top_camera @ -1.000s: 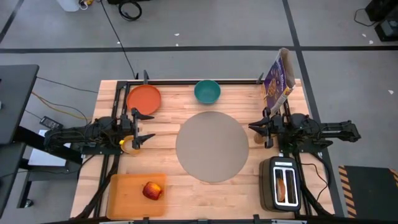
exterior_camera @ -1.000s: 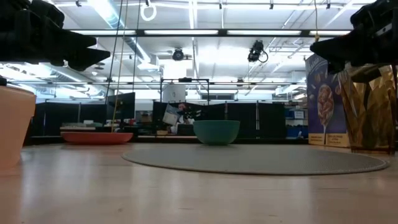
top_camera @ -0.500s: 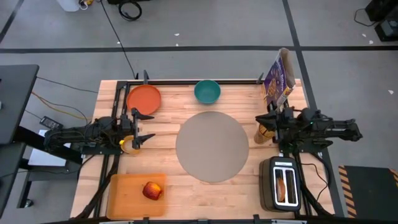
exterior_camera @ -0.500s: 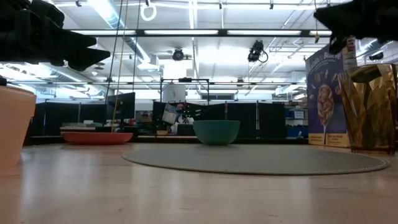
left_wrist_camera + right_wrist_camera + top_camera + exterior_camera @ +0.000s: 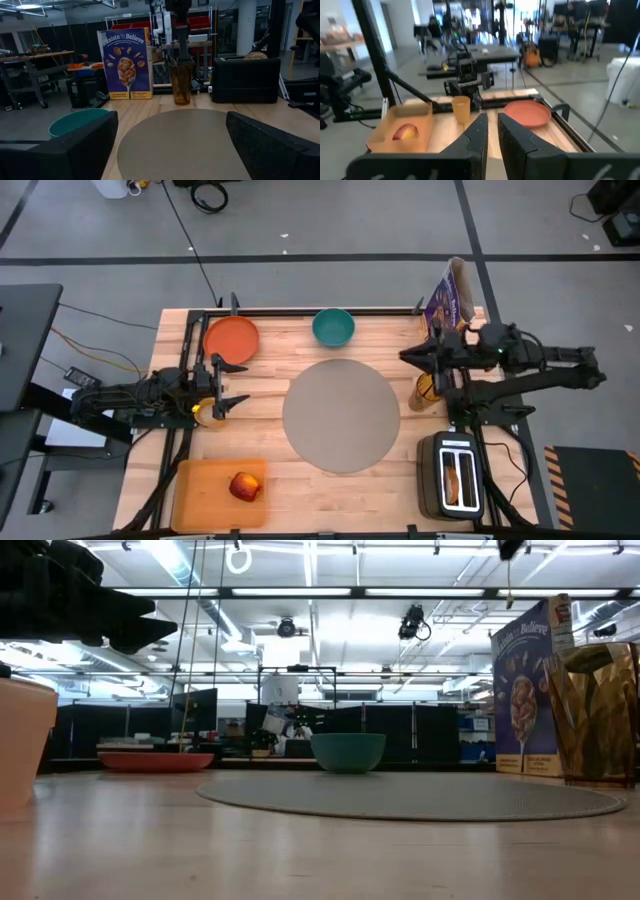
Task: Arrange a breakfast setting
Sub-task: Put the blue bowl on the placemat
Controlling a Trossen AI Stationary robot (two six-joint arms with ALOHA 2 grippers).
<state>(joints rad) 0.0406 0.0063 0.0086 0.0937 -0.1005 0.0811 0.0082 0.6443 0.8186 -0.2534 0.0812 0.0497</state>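
Observation:
A round grey placemat (image 5: 340, 415) lies mid-table. An orange plate (image 5: 231, 338) and a teal bowl (image 5: 333, 327) sit by the far edge. A red apple (image 5: 245, 486) rests on the orange tray at the near left. A bagel half (image 5: 453, 480) stands in a slot of the toaster (image 5: 455, 475). A small yellow cup (image 5: 207, 412) stands under my left arm. My left gripper (image 5: 238, 384) (image 5: 170, 145) is open and level at the table's left, facing the placemat. My right gripper (image 5: 405, 357) (image 5: 492, 135) is shut, empty and high above the right side.
A purple cereal box (image 5: 450, 305) stands upright at the far right. An amber glass (image 5: 428, 392) stands beside the placemat's right rim, below my right arm. Bare wood lies between the tray and the toaster.
My right gripper has risen well above the table, leaving the low view through its top, and has stayed shut. The amber glass, partly hidden under it in the high view a second ago, now shows more fully.

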